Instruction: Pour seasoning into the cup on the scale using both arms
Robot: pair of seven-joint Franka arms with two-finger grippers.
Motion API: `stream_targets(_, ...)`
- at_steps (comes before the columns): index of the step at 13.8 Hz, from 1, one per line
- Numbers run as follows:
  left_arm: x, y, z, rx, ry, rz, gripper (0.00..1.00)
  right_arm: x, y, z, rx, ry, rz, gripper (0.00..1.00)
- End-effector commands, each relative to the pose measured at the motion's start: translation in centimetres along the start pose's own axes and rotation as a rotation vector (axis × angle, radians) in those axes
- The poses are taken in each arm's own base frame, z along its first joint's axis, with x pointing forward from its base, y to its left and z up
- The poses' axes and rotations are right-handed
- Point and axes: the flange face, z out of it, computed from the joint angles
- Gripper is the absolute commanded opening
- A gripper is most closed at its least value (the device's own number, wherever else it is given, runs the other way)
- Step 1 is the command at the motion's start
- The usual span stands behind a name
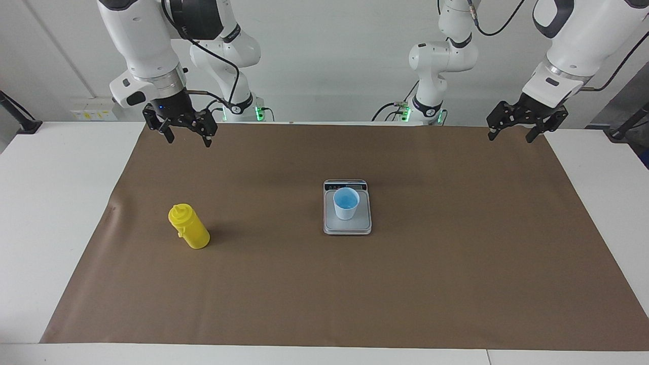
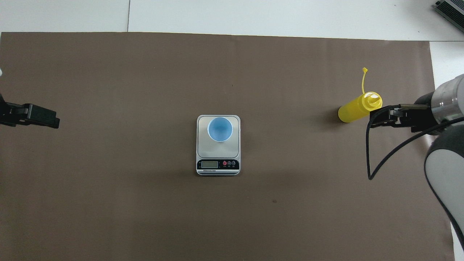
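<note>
Both jaws wide, empty; cup [image 1: 346,203] on scale [image 1: 347,227], seasoning [image 1: 188,232] apart.

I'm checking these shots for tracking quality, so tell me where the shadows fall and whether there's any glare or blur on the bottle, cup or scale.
Facing view: the yellow bottle casts a soft shadow on the brown mat toward the scale; the cup looks sharp, no glare. Overhead view: faint shadow beside the bottle's base, the scale's plate shows only a mild sheen, and the right arm's white link at the edge looks soft.
</note>
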Motion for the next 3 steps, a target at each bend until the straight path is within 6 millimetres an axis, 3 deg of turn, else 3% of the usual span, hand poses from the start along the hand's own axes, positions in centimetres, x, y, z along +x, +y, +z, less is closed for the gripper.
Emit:
stream_targets(1, -0.4, -0.4, 0.0, 0.011, -0.009, -0.008, 1.00, -0.2, 0.9, -0.4, -0.016, -0.004, -0.010, 1.00)
stream_targets(3, -0.5, -1.8, -0.2, 0.013, -0.003, -0.026, 1.00, -0.2, 0.9, -0.3, -0.012, -0.007, -0.009, 1.00)
